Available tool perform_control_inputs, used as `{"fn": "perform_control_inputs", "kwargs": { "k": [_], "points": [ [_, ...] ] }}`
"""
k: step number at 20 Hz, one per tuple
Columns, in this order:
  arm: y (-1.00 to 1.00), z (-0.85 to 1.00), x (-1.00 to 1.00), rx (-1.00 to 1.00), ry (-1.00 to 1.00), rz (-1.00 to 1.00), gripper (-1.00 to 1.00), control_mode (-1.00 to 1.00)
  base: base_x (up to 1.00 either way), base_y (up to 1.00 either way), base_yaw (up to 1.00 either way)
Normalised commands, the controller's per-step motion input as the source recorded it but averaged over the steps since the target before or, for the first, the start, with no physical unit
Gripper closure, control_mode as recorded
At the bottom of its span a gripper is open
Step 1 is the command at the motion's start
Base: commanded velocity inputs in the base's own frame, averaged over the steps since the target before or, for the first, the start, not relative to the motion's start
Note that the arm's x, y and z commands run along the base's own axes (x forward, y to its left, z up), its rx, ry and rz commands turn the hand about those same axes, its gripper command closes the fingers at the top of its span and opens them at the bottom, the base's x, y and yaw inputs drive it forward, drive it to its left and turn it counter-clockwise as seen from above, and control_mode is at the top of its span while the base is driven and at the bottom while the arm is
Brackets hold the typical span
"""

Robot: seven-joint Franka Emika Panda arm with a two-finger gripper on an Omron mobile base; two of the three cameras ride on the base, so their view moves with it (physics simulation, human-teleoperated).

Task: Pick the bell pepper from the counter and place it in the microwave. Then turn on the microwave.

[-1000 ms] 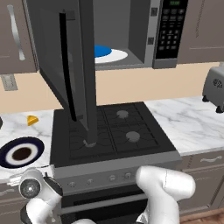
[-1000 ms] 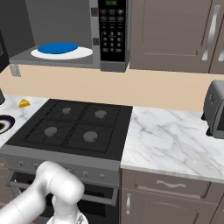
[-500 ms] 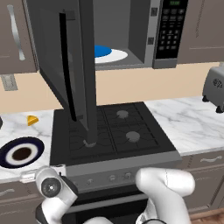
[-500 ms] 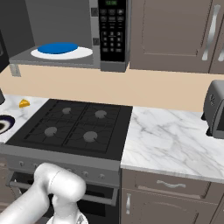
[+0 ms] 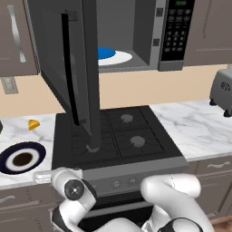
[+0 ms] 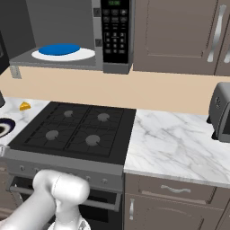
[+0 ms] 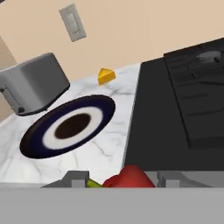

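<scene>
Arm has swung right along the lower edge of the left base view over the last sec: the round dark joint that sat at far lower left is now further in, below the stovetop (image 5: 115, 133) front edge. Base hasn't driven; the scene in both base views sits the same. Reads to me as the arm pulling away from the table (image 5: 195, 124) w/ its load, so the pick looks done and the carry to the microwave (image 5: 136, 31) is starting.

Gripper (image 7: 117, 178): in the hand view the 2 finger tips rise at bottom centre, 1 each side of the bell pepper (image 7: 129, 176). The red lump sits right between them, touching or very nearly, w/ a bit of green stem showing at its left. Fingers are partly apart and look clamped on it; contact itself is cut off by the bottom edge, so that's a judgement, but the pepper appears off the marble and riding w/ the hand.

Behind it in the hand view: dark-rimmed plate (image 7: 68, 125) at centre left, yellow wedge (image 7: 106, 75) above it, a silver toaster (image 7: 33, 83) at upper left, stovetop filling the right.

Microwave door (image 5: 74, 72) hangs wide open at upper left of the left base view; white turntable (image 6: 63, 51) has a blue plate on it, keypad (image 6: 113, 29) to its right. Still to do: lift the pepper up to the cavity, set it down, shut the door, press start.
</scene>
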Motion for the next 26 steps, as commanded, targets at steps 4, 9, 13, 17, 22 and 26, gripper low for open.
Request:
{"fn": "perform_control_inputs", "kwargs": {
  "k": [4, 9, 13, 17, 22, 26],
  "points": [
    [-0.39, 0.29, -0.12, 0.10, 0.07, 0.00, 1.00, -1.00, 0.00, 0.00, 0.00],
    [-0.39, 0.31, -0.07, 0.08, 0.16, 0.00, 1.00, -1.00, 0.00, 0.00, 0.00],
    [-0.37, 0.33, -0.01, 0.03, 0.23, 0.00, 1.00, -1.00, 0.00, 0.00, 0.00],
    [-0.33, 0.36, 0.00, 0.02, 0.25, 0.00, 1.00, -1.00, 0.00, 0.00, 0.00],
    [-0.33, 0.38, -0.02, 0.02, 0.23, 0.00, 1.00, -1.00, 0.00, 0.00, 0.00],
    [-0.29, 0.38, -0.02, 0.00, 0.18, 0.00, 1.00, -1.00, 0.00, 0.00, 0.00]
  ]
}}
